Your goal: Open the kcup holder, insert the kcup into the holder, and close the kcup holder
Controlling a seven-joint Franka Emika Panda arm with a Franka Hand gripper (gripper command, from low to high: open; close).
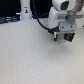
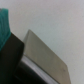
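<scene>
Between the fingers of the gripper [image 1: 65,36] sat no kcup, the green being tape on the fingers themselves; the fingers stood apart. On the wrist view a green patch at the frame edge was taken to be the same tape [image 2: 4,22], beside a dark finger [image 2: 11,62] and a grey slab of uncertain identity. Judged step: moving with no pod in the gripper. The kcup holder [image 1: 9,19] appeared as a dark shape under the gripper, toward the exterior view's right and nearly hidden by the arm, too blurred to tell whether a drawer stood open. The next move called for lowering at about the same spot. A tall white post [image 1: 26,11] stood at the back left, apart from the holder; nothing else obstructed.
</scene>
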